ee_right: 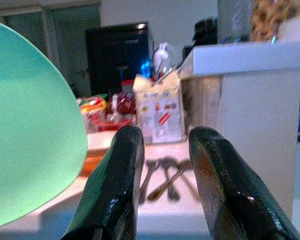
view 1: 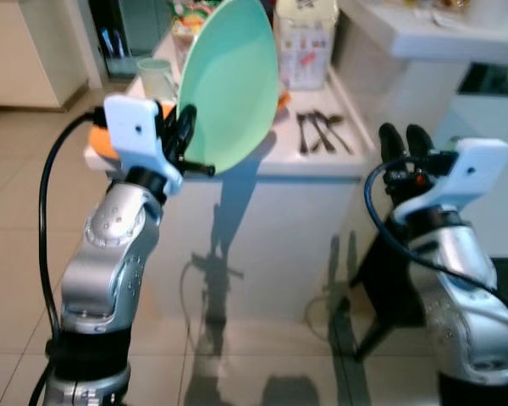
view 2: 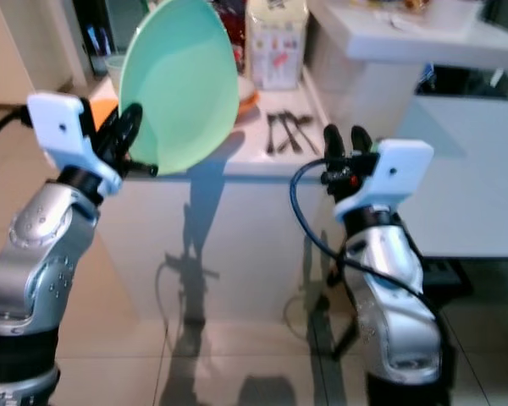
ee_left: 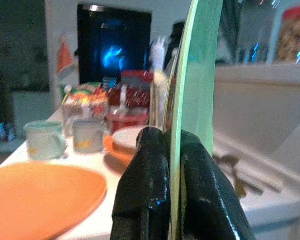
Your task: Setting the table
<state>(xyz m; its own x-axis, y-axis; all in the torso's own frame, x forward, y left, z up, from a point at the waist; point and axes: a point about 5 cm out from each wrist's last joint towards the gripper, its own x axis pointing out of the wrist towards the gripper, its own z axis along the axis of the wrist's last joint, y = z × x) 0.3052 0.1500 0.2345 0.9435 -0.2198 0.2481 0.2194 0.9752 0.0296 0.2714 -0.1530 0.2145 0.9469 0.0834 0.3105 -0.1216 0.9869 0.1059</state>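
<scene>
A mint green plate (view 1: 230,85) is held up on edge in front of the white counter (view 1: 313,161), tilted to the right. My left gripper (view 1: 183,135) is shut on the plate's lower rim; in the left wrist view the rim (ee_left: 190,100) runs between the two black fingers (ee_left: 145,190). My right gripper (view 1: 406,139) hovers open and empty to the right of the counter's corner, fingers (ee_right: 125,185) apart. Several pieces of cutlery (view 1: 320,131) lie on the counter near it. An orange plate (ee_left: 40,192) lies flat on the counter behind my left gripper.
On the counter stand a white carton (view 1: 305,42), two pale mugs (ee_left: 45,140), a stack of bowls and food packets. A higher white ledge (view 1: 440,34) rises to the right. Tiled floor (view 1: 17,220) lies below.
</scene>
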